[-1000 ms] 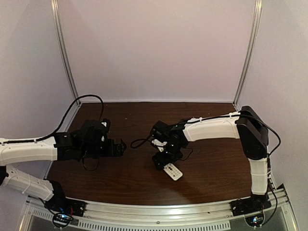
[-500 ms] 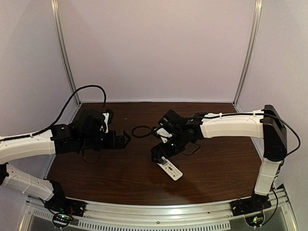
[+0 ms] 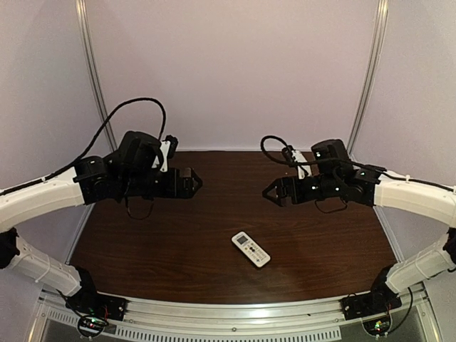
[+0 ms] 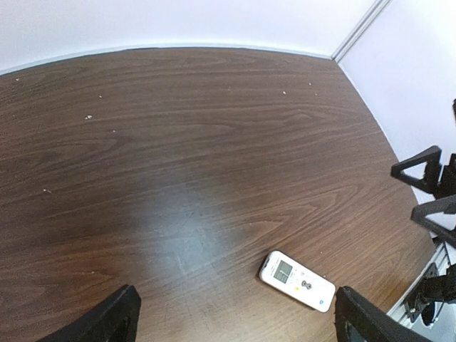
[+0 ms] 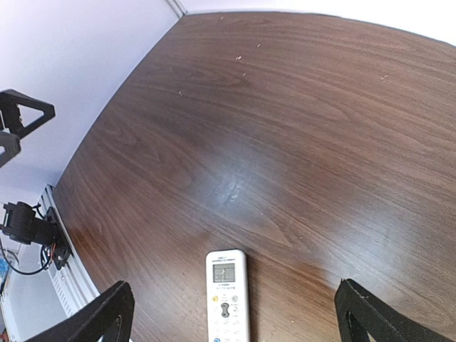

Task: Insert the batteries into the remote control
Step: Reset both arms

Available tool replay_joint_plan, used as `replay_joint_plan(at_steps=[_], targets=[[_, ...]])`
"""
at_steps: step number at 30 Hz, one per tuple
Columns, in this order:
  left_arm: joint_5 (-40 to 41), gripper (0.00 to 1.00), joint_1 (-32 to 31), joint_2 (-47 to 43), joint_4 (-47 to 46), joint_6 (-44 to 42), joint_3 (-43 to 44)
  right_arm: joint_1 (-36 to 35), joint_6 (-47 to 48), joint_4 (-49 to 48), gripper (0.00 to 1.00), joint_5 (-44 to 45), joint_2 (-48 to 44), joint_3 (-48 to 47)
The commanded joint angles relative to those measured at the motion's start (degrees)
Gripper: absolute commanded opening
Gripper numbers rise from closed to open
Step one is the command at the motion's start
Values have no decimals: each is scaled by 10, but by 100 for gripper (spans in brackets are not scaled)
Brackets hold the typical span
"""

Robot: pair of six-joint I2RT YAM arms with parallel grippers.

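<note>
We see the dark wooden table (image 3: 142,249) beneath both arms. Our left gripper (image 3: 194,182) and right gripper (image 3: 271,192) hang above it facing each other, jaws spread wide, holding nothing. The white remote control (image 3: 251,249) lies face up toward the near edge, apart from both.

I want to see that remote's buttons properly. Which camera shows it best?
The left wrist view: the remote lies whole in frame, face up, screen and buttons showing. The right wrist view has it as large, but its lower end runs off the bottom edge. The top view shows it whole but small.
</note>
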State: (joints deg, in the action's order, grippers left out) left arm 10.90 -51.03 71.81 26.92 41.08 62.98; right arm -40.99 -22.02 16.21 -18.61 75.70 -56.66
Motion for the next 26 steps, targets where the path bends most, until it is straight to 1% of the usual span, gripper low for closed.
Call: replay_joint_plan(at_steps=[1, 3, 5, 7, 9, 10, 13, 17, 26], targets=[[-42, 97, 4, 58, -3, -40, 12, 41, -19, -64, 100, -11, -94, 83], [-65, 97, 4, 76, -38, -43, -5, 52, -36, -91, 100, -9, -137, 134], [-98, 97, 4, 86, -91, -48, -37, 58, -50, -113, 100, -5, -172, 179], [-108, 97, 4, 97, -131, -46, -66, 61, -66, -137, 100, 1, -200, 223], [-136, 97, 4, 102, -174, -41, -100, 62, -88, -177, 100, 7, -229, 273], [-141, 97, 4, 103, -198, -35, -121, 63, -100, -197, 100, 11, -242, 305], [-141, 97, 4, 100, -248, -24, -168, 63, -120, -237, 100, 18, -274, 352], [-134, 97, 5, 90, -284, -20, -205, 62, -124, -247, 100, 27, -296, 372], [-119, 97, 9, 77, -284, -33, -206, 63, -119, -250, 100, 24, -279, 362]])
